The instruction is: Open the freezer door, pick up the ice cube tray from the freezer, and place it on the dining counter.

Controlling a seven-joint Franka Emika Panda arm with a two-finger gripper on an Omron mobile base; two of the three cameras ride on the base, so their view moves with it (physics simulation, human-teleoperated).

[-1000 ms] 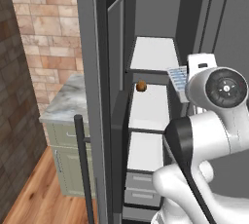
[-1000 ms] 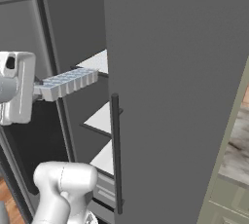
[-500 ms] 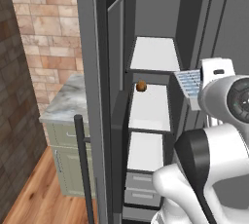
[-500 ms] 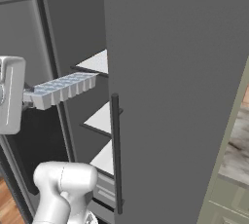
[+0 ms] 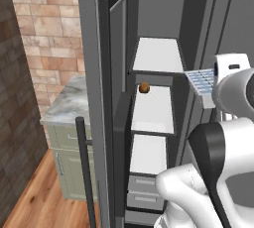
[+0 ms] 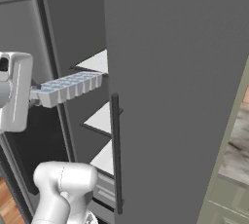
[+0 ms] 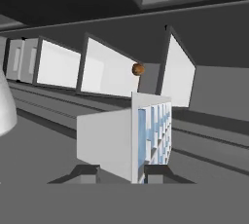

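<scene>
While clamped by one short end between the closed fingers of the tool, ice cube tray sticking straight out from it, level in mid-air just outside the open freezer, apart from white shelves and small brown round item.
</scene>
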